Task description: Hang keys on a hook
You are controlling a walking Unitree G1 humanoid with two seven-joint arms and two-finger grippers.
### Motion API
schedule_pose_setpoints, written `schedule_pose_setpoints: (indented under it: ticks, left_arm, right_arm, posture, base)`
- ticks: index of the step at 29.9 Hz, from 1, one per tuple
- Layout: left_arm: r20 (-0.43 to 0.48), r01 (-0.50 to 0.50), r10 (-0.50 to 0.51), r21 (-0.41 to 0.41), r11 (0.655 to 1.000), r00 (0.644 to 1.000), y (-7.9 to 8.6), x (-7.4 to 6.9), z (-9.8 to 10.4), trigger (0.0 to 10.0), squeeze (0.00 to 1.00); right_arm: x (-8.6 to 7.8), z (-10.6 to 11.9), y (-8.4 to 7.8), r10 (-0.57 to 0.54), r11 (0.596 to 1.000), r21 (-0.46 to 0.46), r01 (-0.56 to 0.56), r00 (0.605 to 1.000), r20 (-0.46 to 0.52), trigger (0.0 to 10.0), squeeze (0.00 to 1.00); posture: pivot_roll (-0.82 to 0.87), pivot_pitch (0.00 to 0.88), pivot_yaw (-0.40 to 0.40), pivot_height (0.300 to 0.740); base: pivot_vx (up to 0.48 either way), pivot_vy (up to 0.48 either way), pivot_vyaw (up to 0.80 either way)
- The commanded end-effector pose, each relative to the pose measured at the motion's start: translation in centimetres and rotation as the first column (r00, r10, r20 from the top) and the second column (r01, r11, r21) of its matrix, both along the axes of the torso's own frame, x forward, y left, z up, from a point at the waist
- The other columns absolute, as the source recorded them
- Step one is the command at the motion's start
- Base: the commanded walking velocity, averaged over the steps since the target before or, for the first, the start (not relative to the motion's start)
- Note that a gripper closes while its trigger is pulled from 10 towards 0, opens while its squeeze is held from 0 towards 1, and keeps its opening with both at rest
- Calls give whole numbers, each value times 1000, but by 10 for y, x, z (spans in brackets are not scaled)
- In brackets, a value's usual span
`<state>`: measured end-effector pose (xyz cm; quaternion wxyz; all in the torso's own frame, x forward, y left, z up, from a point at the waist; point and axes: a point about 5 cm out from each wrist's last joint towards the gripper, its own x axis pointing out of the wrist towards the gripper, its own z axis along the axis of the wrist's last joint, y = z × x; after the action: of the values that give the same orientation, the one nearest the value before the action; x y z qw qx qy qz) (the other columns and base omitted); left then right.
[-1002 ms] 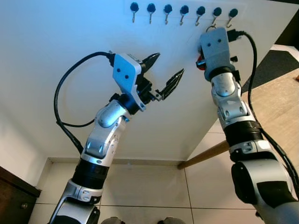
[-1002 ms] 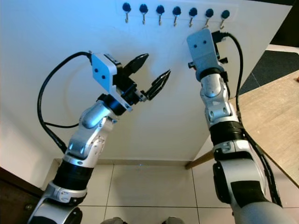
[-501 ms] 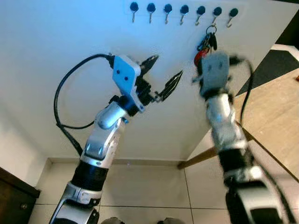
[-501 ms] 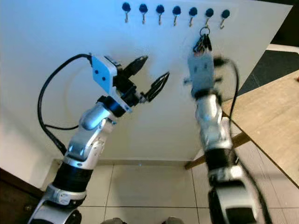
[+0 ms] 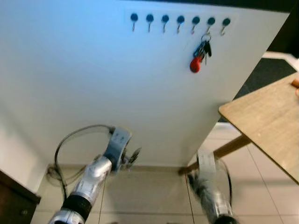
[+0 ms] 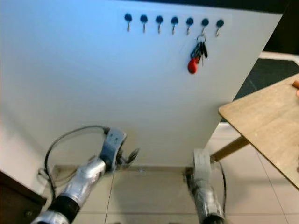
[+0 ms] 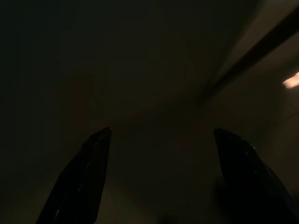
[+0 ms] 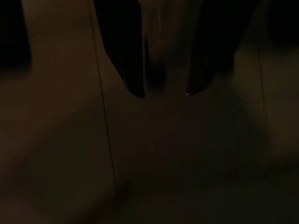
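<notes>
Keys [image 5: 200, 52] hang hooked; left hand [image 7: 159, 177] gapes empty, apparently.

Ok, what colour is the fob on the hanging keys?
Red. The fob dangles below the dark keys on the wall hook, clearest in the left eye view.

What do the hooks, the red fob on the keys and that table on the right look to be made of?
Hooks: dark round caps, probably plastic, over thin pale prongs that look like metal.
Red fob: smooth and slightly glossy, likely plastic; too small to be sure.
Table: light wood-grain top, matte, wood or laminate, on a slanted wooden-looking leg.
</notes>
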<state>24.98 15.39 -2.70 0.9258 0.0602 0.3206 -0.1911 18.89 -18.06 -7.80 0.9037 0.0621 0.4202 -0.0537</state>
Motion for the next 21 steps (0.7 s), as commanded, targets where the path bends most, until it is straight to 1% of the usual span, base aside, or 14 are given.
schedule_pose_setpoints:
  ticks: [1,2,3,4,5,7,9,10,11,12,14,21]
  left_arm:
    - [-27,-116,116,2,993,993,2,3,-3,10000,0]
    - [-79,-206,208,37,978,975,12,-6,-13,10000,0]
    - [-79,-206,208,37,978,975,12,-6,-13,10000,0]
    - [-90,-235,244,96,967,966,20,-12,-19,10000,0]
    - [-90,-233,247,136,963,965,25,-17,-22,10000,0]
    - [-93,-224,235,110,968,968,25,-19,-24,10000,0]
    - [-98,-244,249,60,968,964,24,-18,-24,10000,0]
    - [-98,-244,249,60,968,964,24,-18,-24,10000,0]
    - [-102,-267,270,41,963,957,25,-18,-24,10000,0]
    - [-103,-307,309,34,951,945,27,-18,-24,10000,0]
    - [-105,-342,344,36,939,933,29,-18,-25,10000,0]
    - [-82,-327,328,28,945,941,25,-17,-25,10000,0]
  right_arm:
    - [12,7,-2,-17,1000,-23,18,999,38,10000,0]
    - [2,2,-7,-41,997,-64,41,999,7,10000,0]
    - [2,2,-7,-41,997,-64,41,999,7,10000,0]
    - [-5,-1,-11,-81,994,-77,80,997,-14,10000,0]
    - [-9,-3,-14,-108,991,-87,105,994,-22,10000,0]
    - [-13,-5,-19,-136,987,-92,133,991,-22,10000,0]
    - [-13,-4,-20,-135,987,-94,134,991,-6,10000,0]
    - [-13,-4,-20,-135,987,-94,134,991,-6,10000,0]
    - [-12,-4,-20,-131,987,-97,129,991,-5,10000,0]
    - [-12,-4,-19,-110,989,-101,109,994,-3,10000,0]
    - [-11,-4,-17,-85,991,-106,84,996,-4,10000,0]
    - [-12,-4,-17,-77,990,-115,76,997,1,10000,0]
  posture:
    - [44,0,-29,740]
    - [41,0,-26,740]
    - [41,0,-26,740]
    - [40,0,-21,740]
    - [39,0,-20,740]
    - [40,0,-19,740]
    - [39,0,-18,740]
    - [39,0,-18,740]
    - [39,0,-17,740]
    - [37,0,-16,740]
    - [37,0,-16,740]
    - [39,0,-18,740]
  base:
    - [0,0,0]
    - [0,0,0]
    - [0,0,0]
    - [0,0,0]
    - [0,0,0]
    - [0,0,0]
    - [0,0,0]
    - [0,0,0]
    - [0,0,-525]
    - [0,0,-800]
    - [0,0,-800]
    - [0,0,-800]
